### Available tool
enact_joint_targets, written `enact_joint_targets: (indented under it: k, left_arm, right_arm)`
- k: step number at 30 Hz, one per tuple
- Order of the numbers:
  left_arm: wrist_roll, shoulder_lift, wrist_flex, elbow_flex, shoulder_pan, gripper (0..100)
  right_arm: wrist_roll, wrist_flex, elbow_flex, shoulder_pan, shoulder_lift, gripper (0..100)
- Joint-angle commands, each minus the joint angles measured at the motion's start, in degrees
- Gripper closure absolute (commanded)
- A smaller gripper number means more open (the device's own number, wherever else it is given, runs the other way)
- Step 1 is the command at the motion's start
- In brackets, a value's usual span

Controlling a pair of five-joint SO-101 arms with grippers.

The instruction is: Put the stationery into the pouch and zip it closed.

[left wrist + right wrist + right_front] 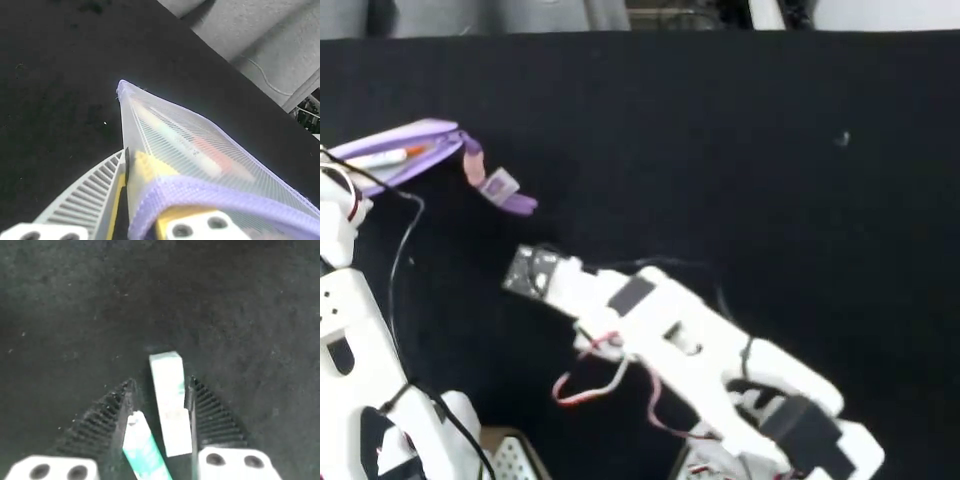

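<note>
A see-through pouch (398,150) with a purple edge is held up at the far left of the black table (740,170). My left gripper (131,161) is shut on its end. Through the pouch wall (175,145) I see a pen with an orange part (210,152) and something yellow. A purple strap with a tag (500,190) hangs from the pouch mouth. My right gripper (527,270) hovers just below and right of that strap. It is part open around a white eraser (169,400) that sticks out past its fingertips. A white-and-teal piece (142,445) sits beside the eraser between the fingers (105,420).
The right arm's white body (700,350) lies diagonally across the front middle, with red wires (590,380) hanging from it. The left arm's base (360,340) stands at the front left. The table's far edge (640,32) runs along the back.
</note>
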Motion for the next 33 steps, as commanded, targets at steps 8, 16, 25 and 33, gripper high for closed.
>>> enact_joint_targets:
  k: [8, 16, 25, 33]
  left_arm:
    - [-0.4, -0.3, -1.8, -0.5, -0.4, 97]
    - [-0.4, -0.3, -1.6, -0.5, -0.4, 97]
    - [-0.4, -0.3, 1.2, -1.2, 4.0, 97]
    - [-2.1, -0.4, 11.2, -9.0, 11.4, 97]
  right_arm:
    - [1.0, -4.7, -8.6, 4.0, 11.6, 83.6]
    - [1.0, -4.3, -12.0, 5.6, 14.5, 98.7]
    - [1.0, 1.8, -13.9, 7.2, 4.3, 98.7]
    - [0.8, 3.4, -15.7, 15.2, -14.8, 98.7]
